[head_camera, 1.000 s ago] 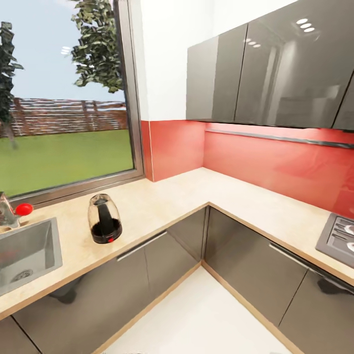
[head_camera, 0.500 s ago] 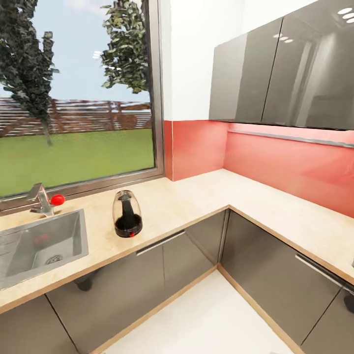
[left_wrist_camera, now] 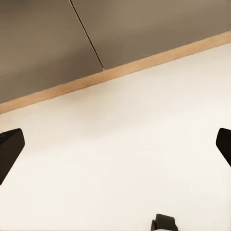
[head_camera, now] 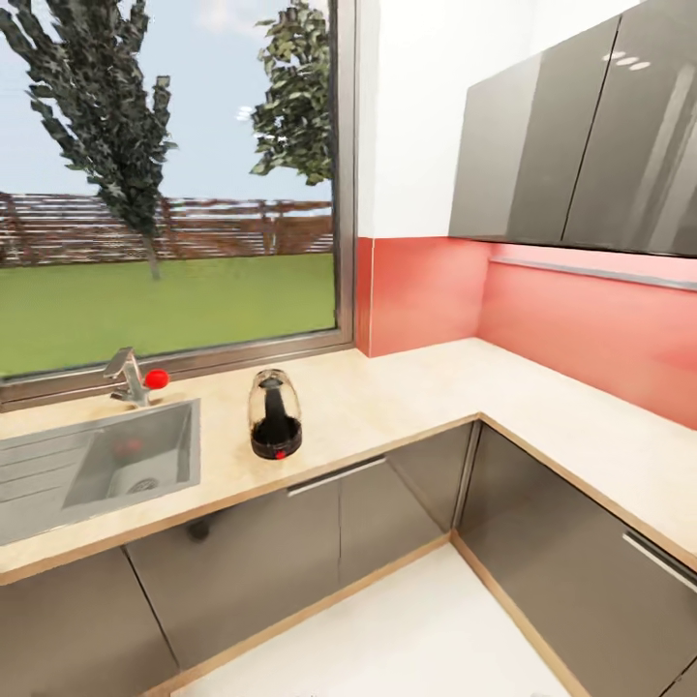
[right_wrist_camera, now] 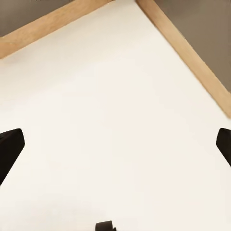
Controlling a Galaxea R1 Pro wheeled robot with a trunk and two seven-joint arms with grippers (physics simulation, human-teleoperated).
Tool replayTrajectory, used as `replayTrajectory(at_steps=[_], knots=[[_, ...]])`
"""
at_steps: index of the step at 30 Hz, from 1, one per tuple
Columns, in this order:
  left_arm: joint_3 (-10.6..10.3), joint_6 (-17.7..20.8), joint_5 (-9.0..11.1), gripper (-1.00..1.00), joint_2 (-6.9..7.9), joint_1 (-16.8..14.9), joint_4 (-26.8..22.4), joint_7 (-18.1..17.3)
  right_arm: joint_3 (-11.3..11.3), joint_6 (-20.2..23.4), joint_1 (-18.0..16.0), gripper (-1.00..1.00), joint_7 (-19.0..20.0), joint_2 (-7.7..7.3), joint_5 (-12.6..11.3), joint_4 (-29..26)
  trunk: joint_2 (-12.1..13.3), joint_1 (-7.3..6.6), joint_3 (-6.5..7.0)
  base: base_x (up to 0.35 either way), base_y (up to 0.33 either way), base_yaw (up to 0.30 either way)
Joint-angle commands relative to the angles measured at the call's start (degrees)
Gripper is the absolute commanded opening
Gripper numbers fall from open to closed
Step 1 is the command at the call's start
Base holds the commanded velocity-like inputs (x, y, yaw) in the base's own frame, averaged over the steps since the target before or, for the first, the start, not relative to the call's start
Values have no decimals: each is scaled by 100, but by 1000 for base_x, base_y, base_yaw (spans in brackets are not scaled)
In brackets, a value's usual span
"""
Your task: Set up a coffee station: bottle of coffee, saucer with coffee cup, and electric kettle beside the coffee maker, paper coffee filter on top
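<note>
We take the coffee maker as our reference: it stands upright on the L-shaped beige countertop, in front of the window, with a clear dome over a black body and a small red button at its base. To its left the steel sink is set into the countertop, and behind the sink's far edge we see the faucet with a red knob. To the right of the coffee maker the countertop turns the corner along the red backsplash, under the grey wall cabinets. Below it are grey base cabinets and the white floor. Our left gripper has its fingers spread wide over the floor and grips nothing. Our right gripper is likewise spread wide and empty, above the floor near the wooden plinth.
</note>
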Motion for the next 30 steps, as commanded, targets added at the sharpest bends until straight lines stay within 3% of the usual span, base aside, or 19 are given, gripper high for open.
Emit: replayTrajectory(at_steps=[1, 30], knots=[[29, -25, -59, 100, -3, -6, 9, 17, 12, -19, -1, 100, 2, -2, -47, 2, -7, 2, -6, 0, -167, 275], [41, -33, -55, 100, -3, -6, 9, 17, 7, -19, -1, 100, 2, -2, -47, 4, -7, 2, -6, 0, -13, 275]])
